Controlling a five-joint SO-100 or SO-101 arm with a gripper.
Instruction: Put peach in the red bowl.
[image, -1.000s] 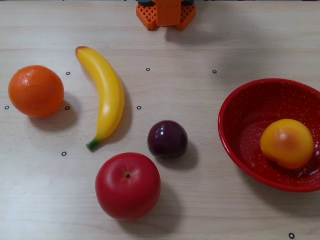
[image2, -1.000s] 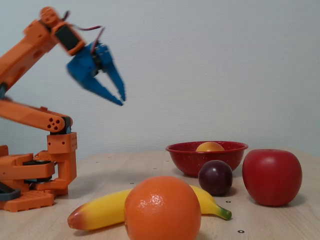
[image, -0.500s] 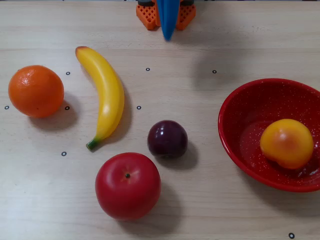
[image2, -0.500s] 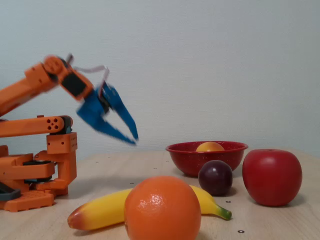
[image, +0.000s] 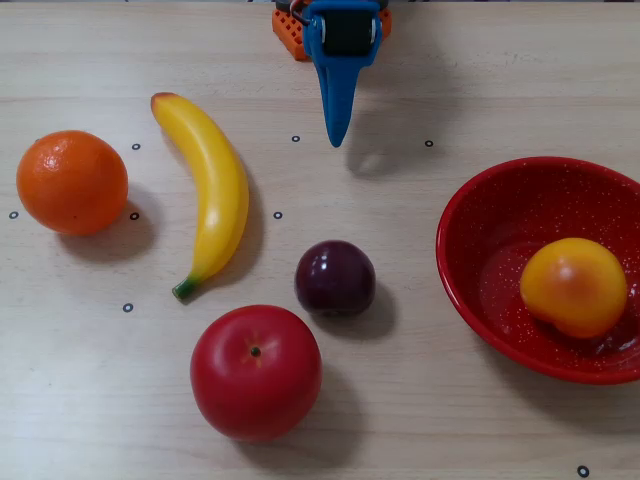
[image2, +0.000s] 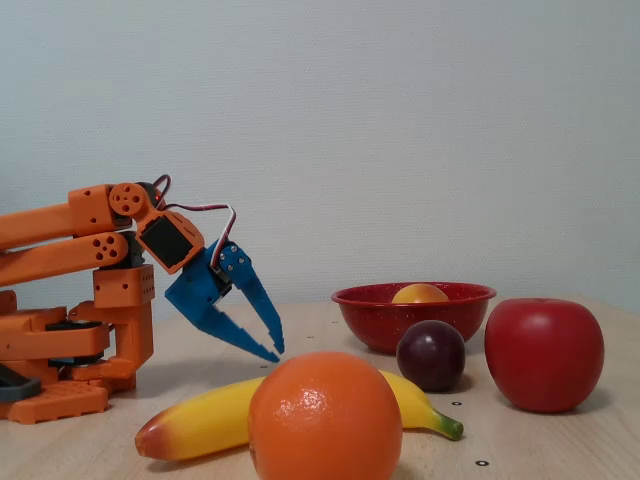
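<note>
- No legible writing.
- Peach (image: 574, 286) sits in red bowl (image: 490, 215), at right edge.
- Gripper (image2: 276, 351) released, empty, w/ bare table (image: 480, 80) around.

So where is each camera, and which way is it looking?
A fixed view sits above the table looking straight down; the robot's base and blue tool poke in at the top edge.
The other fixed view sits low at table height, looking sideways across the fruit to a pale wall; the whole orange arm and the tool, empty with its fingers slightly apart, show on its left.
Both show the peach in the red bowl, the apple, plum, banana and orange.
</note>
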